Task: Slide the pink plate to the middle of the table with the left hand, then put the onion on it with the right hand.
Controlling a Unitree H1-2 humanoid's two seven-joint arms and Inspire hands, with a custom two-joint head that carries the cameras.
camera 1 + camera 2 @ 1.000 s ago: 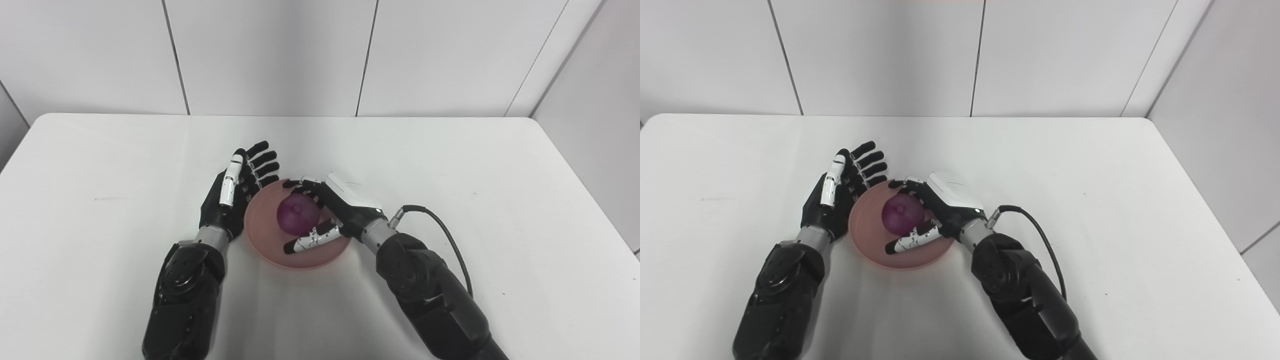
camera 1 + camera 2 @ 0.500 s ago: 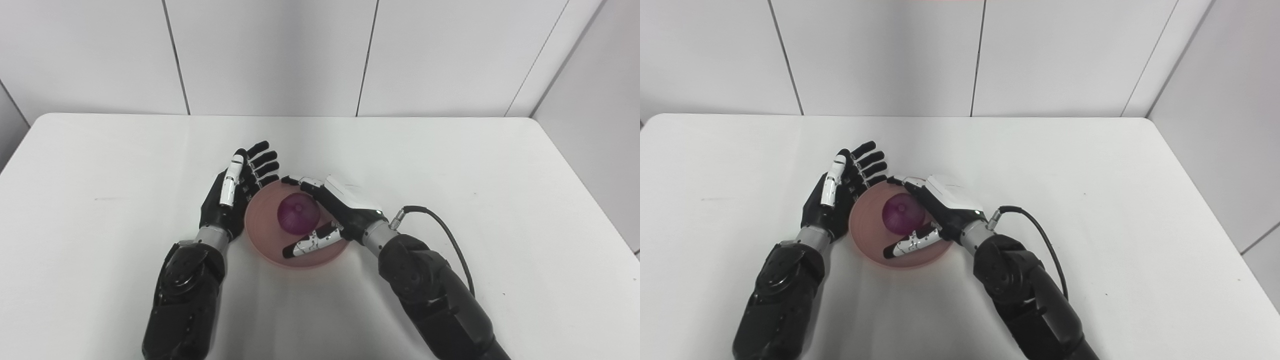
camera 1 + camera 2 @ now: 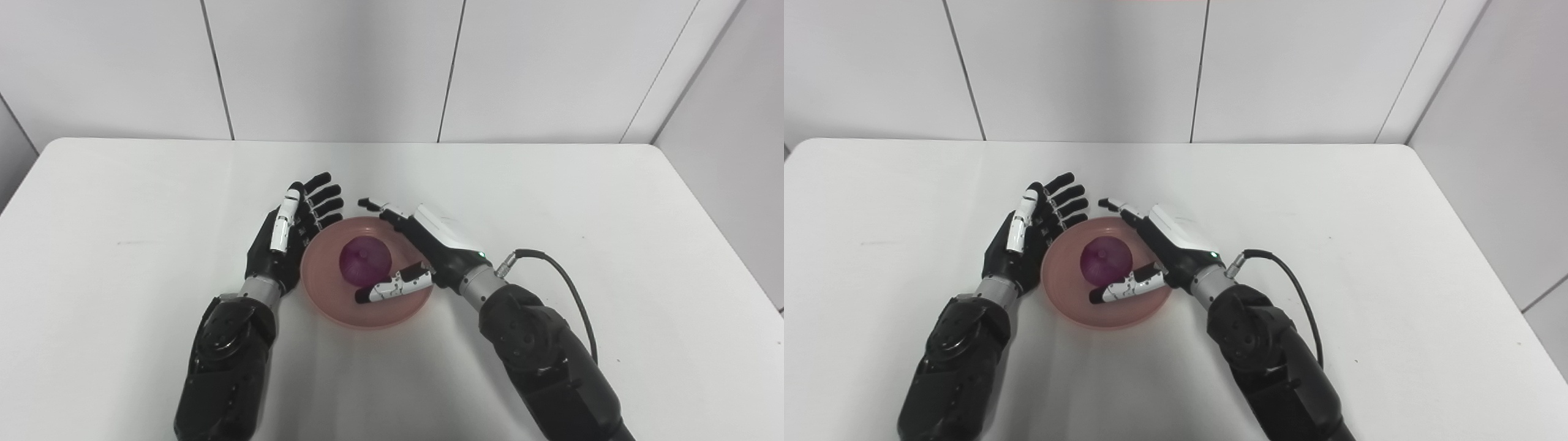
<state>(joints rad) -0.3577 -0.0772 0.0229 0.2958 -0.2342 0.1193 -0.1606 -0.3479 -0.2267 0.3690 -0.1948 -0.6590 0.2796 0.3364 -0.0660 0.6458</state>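
the onion [image 3: 365,262] sits in the hollow of the pink plate [image 3: 324,294], a round purple bulb with a small pale nub on top, smooth and glossy. the plate is a shallow salmon-pink dish near the middle of the white counter [image 3: 582,202], a little toward the near edge. the right hand [image 3: 429,254] is over the plate's right rim with its fingers [image 3: 392,288] spread apart, one lying across the plate just below the onion, the others reaching past the far rim; it grips nothing. the left hand [image 3: 285,239] stands just beside the plate's left rim, palm turned toward it, fingers stretched out and apart, holding nothing. there is wide bare counter to the left, right and far side, up to the panelled wall [image 3: 337,67]; a black cable [image 3: 563,288] loops from the right wrist.
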